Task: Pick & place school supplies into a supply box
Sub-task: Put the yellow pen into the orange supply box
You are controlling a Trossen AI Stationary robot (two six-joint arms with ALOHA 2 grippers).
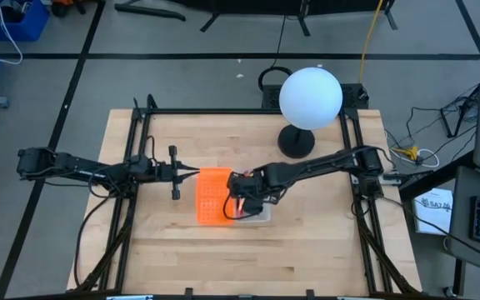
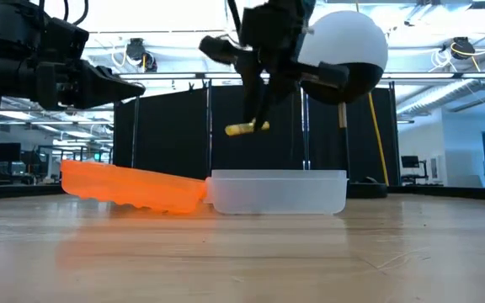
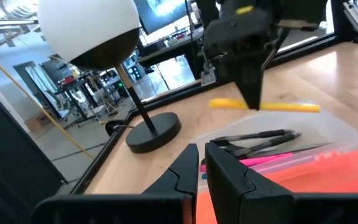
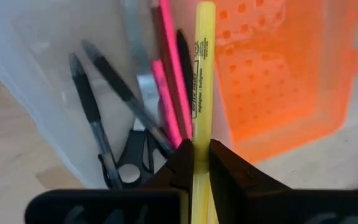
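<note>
My right gripper (image 4: pixel 194 163) hangs over the clear supply box (image 2: pixel 278 192), shut on a yellow highlighter pen (image 4: pixel 200 81), which also shows level in the air in the left wrist view (image 3: pixel 284 106) and the low view (image 2: pixel 247 128). Inside the box lie dark pens (image 4: pixel 104 81), pink pens (image 4: pixel 169 74) and black-handled scissors (image 4: pixel 132 155). The box joins an orange perforated panel (image 1: pixel 213 194). My left gripper (image 3: pixel 202 163) waits left of the panel, above the table, fingers close together and holding nothing. My right gripper pinches the yellow pen between its two fingers at a spot along its barrel (image 4: pixel 200 140), coming from above and pointing down, fingers across the pen. The pen is lifted clear and lies level above the box (image 4: pixel 55 93).
A lamp with a white globe (image 1: pixel 310 97) and a black round base (image 1: pixel 296 142) stands on the far part of the table behind the box. Black frame rails (image 1: pixel 140 125) run along the table's left and right sides. Bare wood (image 1: pixel 248 258) lies toward the near edge.
</note>
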